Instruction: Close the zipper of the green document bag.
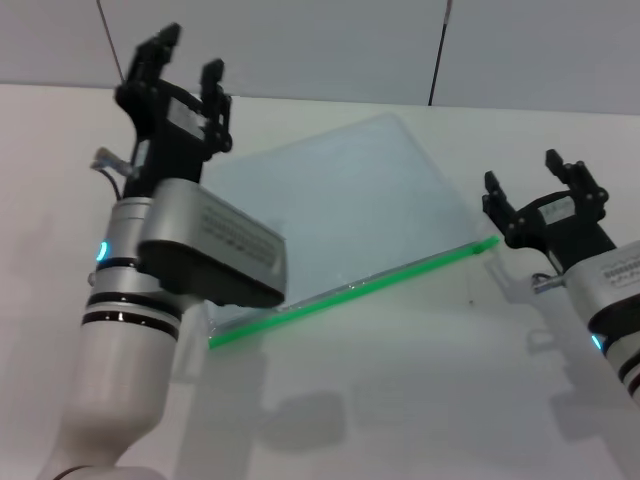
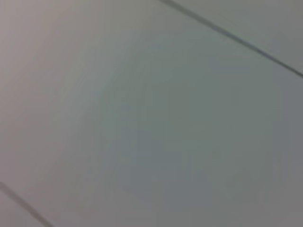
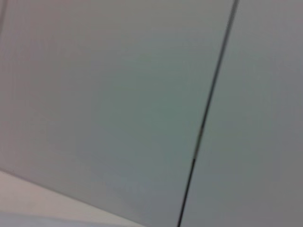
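The green document bag (image 1: 345,215) lies flat on the white table in the head view, a pale translucent pouch turned at an angle. Its zipper (image 1: 350,292) runs as a bright green strip along the near long edge, from lower left to upper right; I cannot make out the slider. My left gripper (image 1: 185,62) is raised above the bag's far left corner, open, fingers pointing up and holding nothing. To the right of the zipper's right end, my right gripper (image 1: 535,178) is raised too, open and empty. Both wrist views show grey wall panels, the right one also a strip of the white table.
The white table (image 1: 400,400) spreads around the bag. A grey panelled wall (image 1: 320,40) with dark seams stands behind it. My left forearm (image 1: 190,260) covers the bag's left corner.
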{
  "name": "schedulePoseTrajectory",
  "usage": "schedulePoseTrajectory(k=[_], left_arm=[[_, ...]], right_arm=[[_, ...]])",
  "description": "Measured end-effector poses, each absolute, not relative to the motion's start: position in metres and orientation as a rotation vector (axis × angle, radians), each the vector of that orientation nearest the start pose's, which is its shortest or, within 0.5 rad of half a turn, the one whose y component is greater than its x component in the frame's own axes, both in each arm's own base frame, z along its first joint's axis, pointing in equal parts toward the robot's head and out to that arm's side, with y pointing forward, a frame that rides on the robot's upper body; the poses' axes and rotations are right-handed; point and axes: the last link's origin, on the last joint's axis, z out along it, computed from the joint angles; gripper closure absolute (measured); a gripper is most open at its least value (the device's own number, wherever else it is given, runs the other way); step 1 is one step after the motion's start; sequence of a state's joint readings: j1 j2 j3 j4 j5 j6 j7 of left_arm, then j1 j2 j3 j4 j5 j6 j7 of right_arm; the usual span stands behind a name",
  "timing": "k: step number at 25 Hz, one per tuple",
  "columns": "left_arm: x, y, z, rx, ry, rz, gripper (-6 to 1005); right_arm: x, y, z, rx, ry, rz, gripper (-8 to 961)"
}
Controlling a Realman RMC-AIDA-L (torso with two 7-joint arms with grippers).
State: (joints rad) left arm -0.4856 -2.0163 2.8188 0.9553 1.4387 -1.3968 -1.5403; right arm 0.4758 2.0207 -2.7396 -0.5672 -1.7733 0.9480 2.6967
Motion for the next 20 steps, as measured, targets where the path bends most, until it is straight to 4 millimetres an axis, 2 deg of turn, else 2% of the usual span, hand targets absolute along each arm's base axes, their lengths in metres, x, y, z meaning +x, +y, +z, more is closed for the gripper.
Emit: schedulePoseTrajectory(k=[11,20], left_arm=[[-0.204,0.320,-0.029,-1.348,-0.057,-0.250,472],[-0.228,0.327,-0.012,-1.262,-0.238,-0.362,472]], right_arm=[[0.272,0.338,-0.066,-1.706,0.528,0.580,193],[0.278,0.347,-0.051,-1.608,0.587,0.603,193]])
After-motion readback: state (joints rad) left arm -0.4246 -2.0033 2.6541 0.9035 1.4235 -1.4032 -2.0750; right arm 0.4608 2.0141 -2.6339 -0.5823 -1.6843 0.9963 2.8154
